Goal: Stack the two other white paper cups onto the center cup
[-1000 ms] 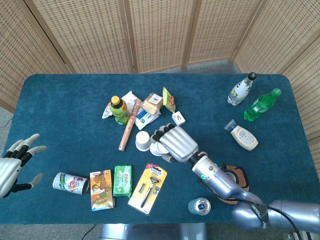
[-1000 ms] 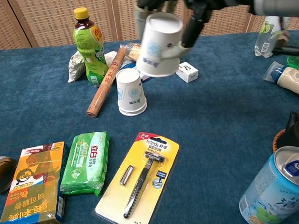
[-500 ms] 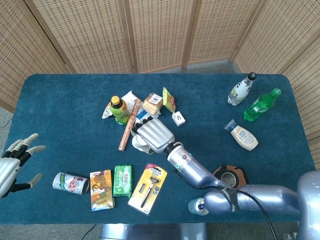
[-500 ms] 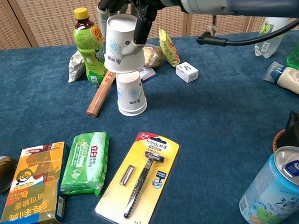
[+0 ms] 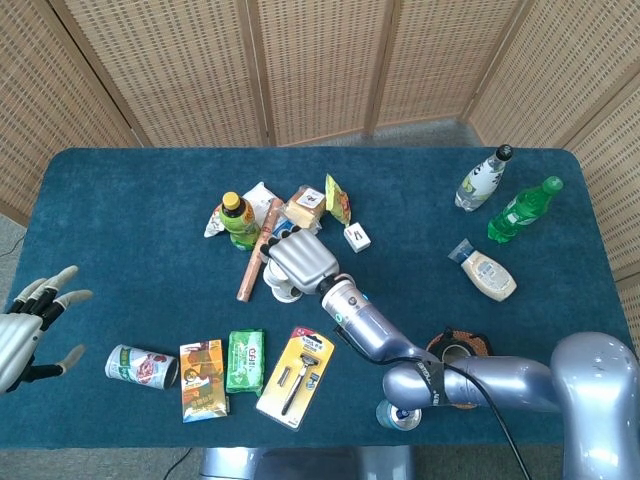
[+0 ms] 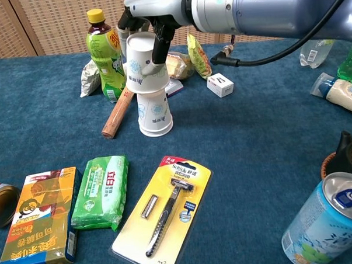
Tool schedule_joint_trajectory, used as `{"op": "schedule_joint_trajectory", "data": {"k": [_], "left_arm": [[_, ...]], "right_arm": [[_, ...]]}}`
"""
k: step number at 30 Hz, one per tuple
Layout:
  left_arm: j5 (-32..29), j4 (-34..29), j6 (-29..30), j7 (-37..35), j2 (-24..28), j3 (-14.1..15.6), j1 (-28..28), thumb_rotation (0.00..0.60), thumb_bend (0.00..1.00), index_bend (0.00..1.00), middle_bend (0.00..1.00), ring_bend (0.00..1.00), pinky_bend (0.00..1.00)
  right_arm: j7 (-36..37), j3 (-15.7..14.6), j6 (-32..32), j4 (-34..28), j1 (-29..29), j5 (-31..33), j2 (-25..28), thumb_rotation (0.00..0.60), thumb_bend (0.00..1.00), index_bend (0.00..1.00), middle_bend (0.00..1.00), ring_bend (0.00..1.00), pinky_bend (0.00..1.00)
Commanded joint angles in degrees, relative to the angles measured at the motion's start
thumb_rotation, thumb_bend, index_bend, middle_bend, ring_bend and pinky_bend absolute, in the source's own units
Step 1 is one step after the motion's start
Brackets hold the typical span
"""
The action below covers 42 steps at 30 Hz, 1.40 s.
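Note:
In the chest view my right hand (image 6: 150, 19) grips an upside-down white paper cup (image 6: 141, 66) from above. The cup's rim sits just over the top of the center cup (image 6: 153, 112), which stands upside down on the blue table (image 6: 252, 140). The held cup leans slightly to the left. From the head view my right hand (image 5: 298, 261) hides most of both cups; only the base of the center cup (image 5: 286, 293) peeks out. My left hand (image 5: 32, 328) hovers at the table's left edge, fingers apart and holding nothing.
A green tea bottle (image 6: 104, 53) and a brown stick (image 6: 121, 108) stand close to the left of the cups. Snack packets (image 6: 184, 58) and a small white box (image 6: 220, 84) lie behind. A razor pack (image 6: 167, 205), green pack (image 6: 101, 191), orange box (image 6: 37, 223) and can (image 6: 329, 219) lie in front.
My right hand carried the held cup leftward and down, from right of the center cup to directly over it, its rim now at the center cup's top. The left hand stayed still.

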Motion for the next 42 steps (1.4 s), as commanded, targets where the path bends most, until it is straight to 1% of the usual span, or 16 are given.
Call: {"op": "schedule_joint_trajectory", "data": {"k": [1, 7, 18, 23, 25, 28, 34, 37, 42], "left_arm": [[0.0, 0.0, -0.1, 0.0, 0.0, 0.0, 0.0, 0.6, 0.39, 0.18, 0.0, 0.0, 0.01], [-0.1, 0.1, -0.6, 0.0, -0.1, 0.0, -0.2, 0.6, 0.39, 0.18, 0.0, 0.0, 0.01], [-0.1, 0.2, -0.5, -0.4, 0.1, 0.0, -0.2, 0.6, 0.4, 0.18, 0.0, 0.0, 0.01], [0.0, 0.2, -0.3, -0.7, 0.1, 0.0, -0.1, 0.6, 0.4, 0.18, 0.0, 0.0, 0.01], [0.1, 0.2, -0.3, -0.8, 0.2, 0.0, -0.1, 0.6, 0.39, 0.18, 0.0, 0.0, 0.01], [0.1, 0.3, -0.3, -1.0, 0.2, 0.0, -0.1, 0.6, 0.39, 0.18, 0.0, 0.0, 0.01], [0.1, 0.4, -0.2, -1.4, 0.3, 0.0, -0.1, 0.6, 0.39, 0.18, 0.0, 0.0, 0.01], [0.2, 0.4, -0.1, -1.5, 0.4, 0.0, 0.0, 0.6, 0.39, 0.18, 0.0, 0.0, 0.01], [0.5, 0.4, -0.1, -1.8, 0.5, 0.1, 0.0, 0.6, 0.39, 0.18, 0.0, 0.0, 0.01]], "right_arm": [[0.4, -0.4, -0.1, 0.9, 0.5, 0.3, -0.7, 0.6, 0.38, 0.38, 0.41, 0.3, 0.33], [1.0, -1.0, -0.3, 2.7, 1.4, 0.7, -1.7, 0.6, 0.38, 0.38, 0.4, 0.3, 0.33], [1.0, -1.8, -0.4, 4.0, 2.7, 1.4, -2.5, 0.6, 0.38, 0.37, 0.4, 0.3, 0.33], [1.1, -2.3, -0.6, 4.4, 3.0, 1.6, -2.9, 0.6, 0.38, 0.26, 0.39, 0.3, 0.33], [1.3, -2.4, -0.7, 4.6, 3.1, 1.5, -3.0, 0.6, 0.38, 0.19, 0.38, 0.3, 0.33], [1.5, -2.6, -0.6, 4.7, 3.2, 1.7, -3.0, 0.6, 0.38, 0.15, 0.37, 0.3, 0.33], [1.6, -3.3, -0.6, 4.0, 3.1, 1.4, -2.5, 0.6, 0.38, 0.12, 0.28, 0.3, 0.33], [1.7, -3.7, -0.7, 3.5, 3.0, 1.5, -2.3, 0.6, 0.38, 0.11, 0.22, 0.28, 0.33], [2.0, -3.9, -0.3, 2.7, 2.7, 1.5, -1.7, 0.6, 0.38, 0.11, 0.17, 0.27, 0.33]]}}
